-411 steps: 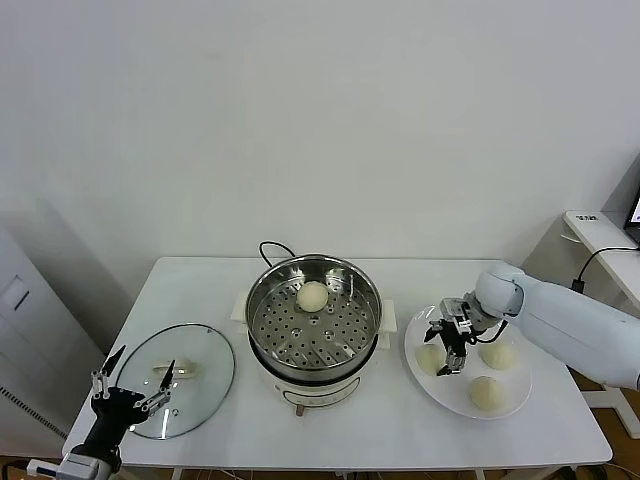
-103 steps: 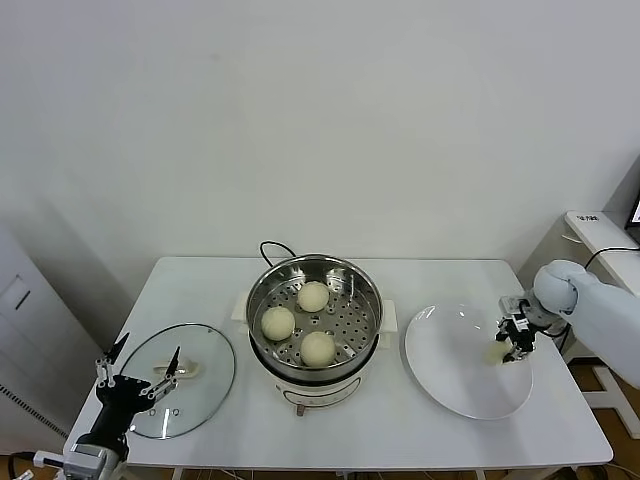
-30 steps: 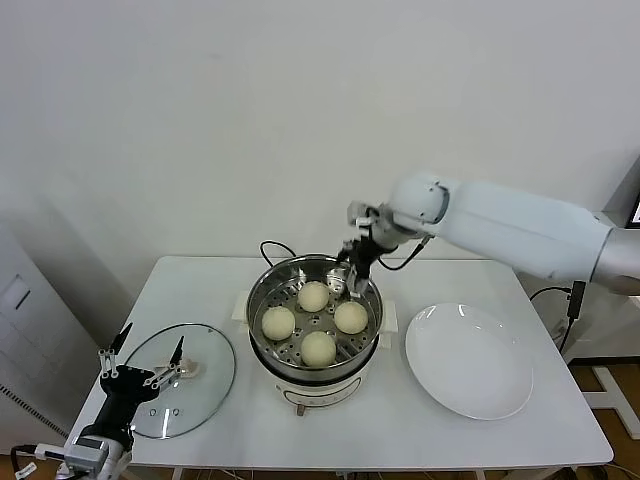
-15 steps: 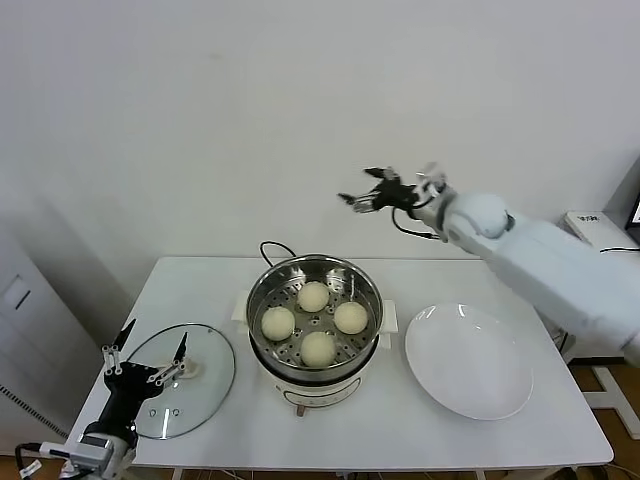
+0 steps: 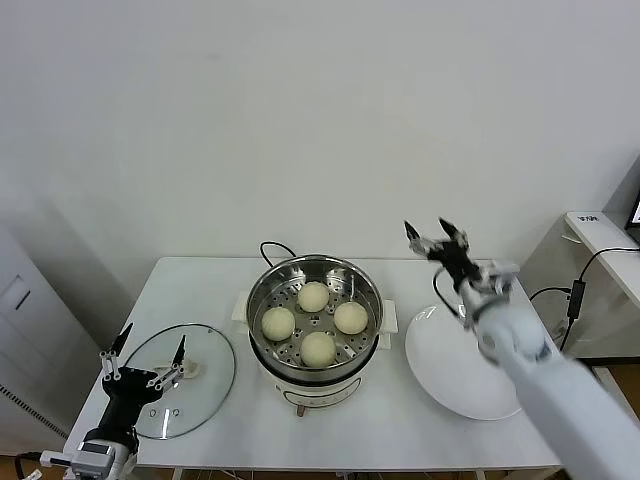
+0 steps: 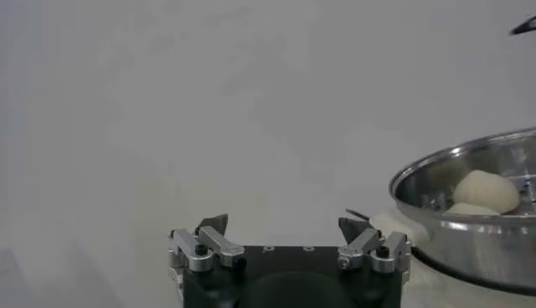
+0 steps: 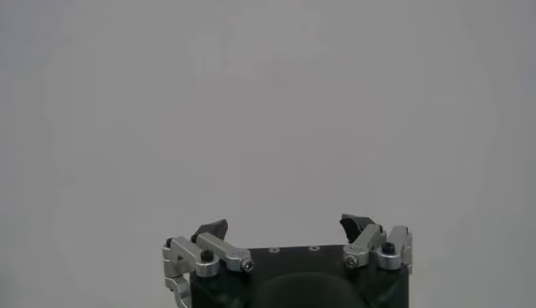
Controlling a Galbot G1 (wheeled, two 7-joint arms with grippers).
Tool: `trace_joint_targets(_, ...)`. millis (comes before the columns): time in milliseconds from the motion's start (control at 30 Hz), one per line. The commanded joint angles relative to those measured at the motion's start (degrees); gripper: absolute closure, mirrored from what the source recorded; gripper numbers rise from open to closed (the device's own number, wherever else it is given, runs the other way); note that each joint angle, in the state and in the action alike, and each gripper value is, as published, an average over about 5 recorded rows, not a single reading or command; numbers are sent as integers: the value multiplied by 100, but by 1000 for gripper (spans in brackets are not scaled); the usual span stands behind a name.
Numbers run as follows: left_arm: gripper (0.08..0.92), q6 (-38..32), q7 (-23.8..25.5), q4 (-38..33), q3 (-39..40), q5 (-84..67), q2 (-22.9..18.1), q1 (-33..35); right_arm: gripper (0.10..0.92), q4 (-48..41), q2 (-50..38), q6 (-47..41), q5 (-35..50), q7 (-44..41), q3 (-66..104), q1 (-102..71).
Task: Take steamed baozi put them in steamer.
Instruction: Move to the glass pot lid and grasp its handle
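Observation:
Several steamed baozi [image 5: 313, 295] lie on the perforated tray inside the steamer [image 5: 262, 297], a shiny steel pot on a white base at the table's middle. In the left wrist view the steamer [image 6: 435, 230] shows with a baozi [image 6: 485, 189] inside. My right gripper [image 5: 434, 238] is raised in the air to the right of the steamer, above the plate's far edge, open and empty, facing the bare wall [image 7: 285, 227]. My left gripper [image 5: 142, 353] hangs open and empty at the table's front left, over the glass lid; it is seen in its wrist view too [image 6: 285, 226].
A flat white plate [image 5: 470, 375] lies empty to the right of the steamer. The round glass lid [image 5: 205, 380] with a white handle lies at the front left. A black cord [image 5: 271, 246] runs behind the steamer. A white desk stands at far right.
My right arm has swung from above the steamer's far side to the right and toward me, its gripper still open and empty. The left gripper has barely moved.

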Motion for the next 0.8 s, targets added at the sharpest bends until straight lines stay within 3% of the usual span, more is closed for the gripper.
trace_joint_targets(33,177,-283,-34,107,-58,278,-24,148,203,1927,1847,387,-1326,-389,2753,-4194)
trace_joint_targets(133,177,-624,-78,257,-115,583,57,193,203,2015,2196,431,-1613,-545,2840,-4525)
trace_joint_targets(300,177,-2194,-423,925,-231,2396,413,182,203,2016,2361,330,-1774,-606,2877,-4673)
trace_joint_targets(433,177,-3179,-1157,1820,-315,4321,708,135,203,2016,2335,263,-1780,-599,2908,-4599)
trace_joint_targets(567,177,-3410,-1910,2545,-311,5785,786,-39,203,2017,2328,234,-1807,-595,2943,-4562)
trace_joint_targets(800,177,-3079,-2341,3112,-216,7081,727,-527,203,2020,2382,241,-1885,-596,3019,-4598)
